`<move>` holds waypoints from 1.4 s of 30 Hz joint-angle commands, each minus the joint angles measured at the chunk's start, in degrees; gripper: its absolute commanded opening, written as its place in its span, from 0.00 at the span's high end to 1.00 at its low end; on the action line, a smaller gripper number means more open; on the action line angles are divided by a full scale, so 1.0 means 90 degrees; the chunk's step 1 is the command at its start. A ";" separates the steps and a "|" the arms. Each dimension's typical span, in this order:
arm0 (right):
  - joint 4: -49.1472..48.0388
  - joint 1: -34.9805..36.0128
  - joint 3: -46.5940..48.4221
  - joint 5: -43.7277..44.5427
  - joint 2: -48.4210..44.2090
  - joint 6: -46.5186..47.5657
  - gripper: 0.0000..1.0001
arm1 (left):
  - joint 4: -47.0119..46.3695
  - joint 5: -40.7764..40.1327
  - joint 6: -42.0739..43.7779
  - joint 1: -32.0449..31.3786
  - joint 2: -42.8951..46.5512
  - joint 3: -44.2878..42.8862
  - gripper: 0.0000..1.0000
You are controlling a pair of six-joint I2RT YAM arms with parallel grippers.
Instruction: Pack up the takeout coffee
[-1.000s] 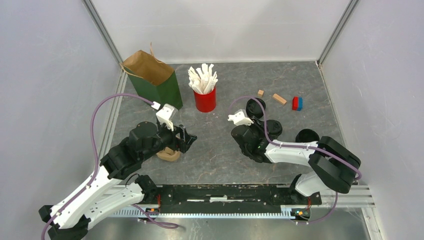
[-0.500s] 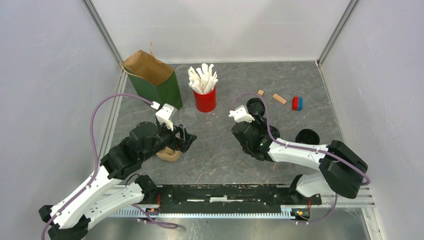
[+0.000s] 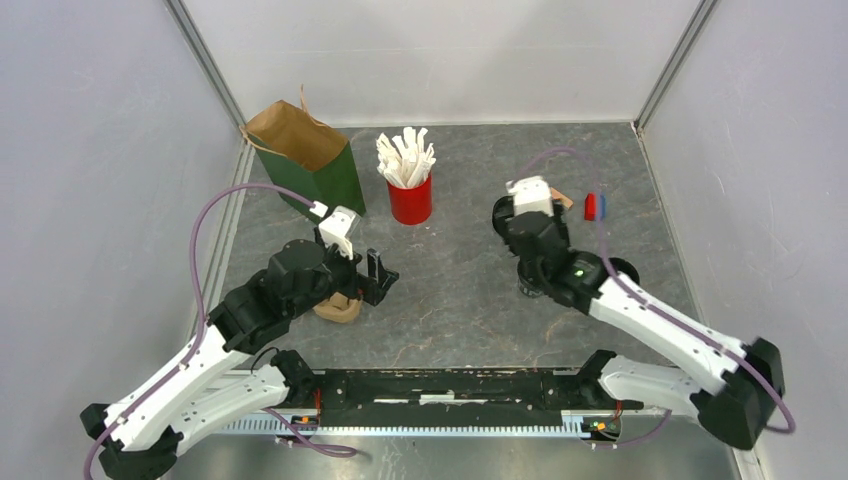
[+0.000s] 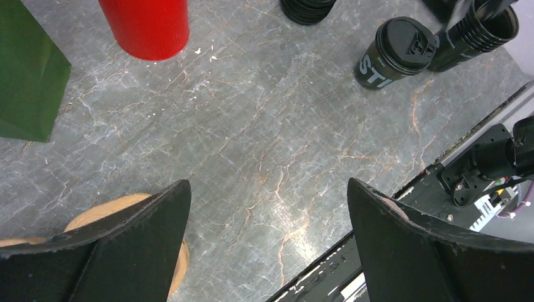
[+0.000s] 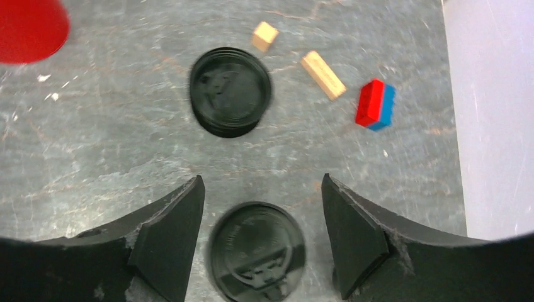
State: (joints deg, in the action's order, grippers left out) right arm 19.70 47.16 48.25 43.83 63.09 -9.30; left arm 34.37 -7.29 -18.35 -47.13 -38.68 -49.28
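I count one lidded coffee cup on the table between my right gripper's spread fingers, one lid stack, two wooden blocks; left gripper gapes wide, half-hiding a tan round thing.

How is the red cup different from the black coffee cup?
The red cup is open on top with white sticks poking out; the black coffee cup wears a lid. The red cup's side is plain; the black coffee cup has white letters. Both stand upright on the table.
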 commanded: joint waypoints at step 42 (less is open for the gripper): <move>0.2726 -0.4878 0.0186 -0.2731 -0.0667 -0.0435 0.57 | -0.0001 0.0480 0.0486 -0.0022 -0.0030 0.0006 0.00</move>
State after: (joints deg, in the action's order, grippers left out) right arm 41.39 3.46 46.76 19.90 58.54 -13.34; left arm 34.44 -3.90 -18.33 -47.13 -39.33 -49.28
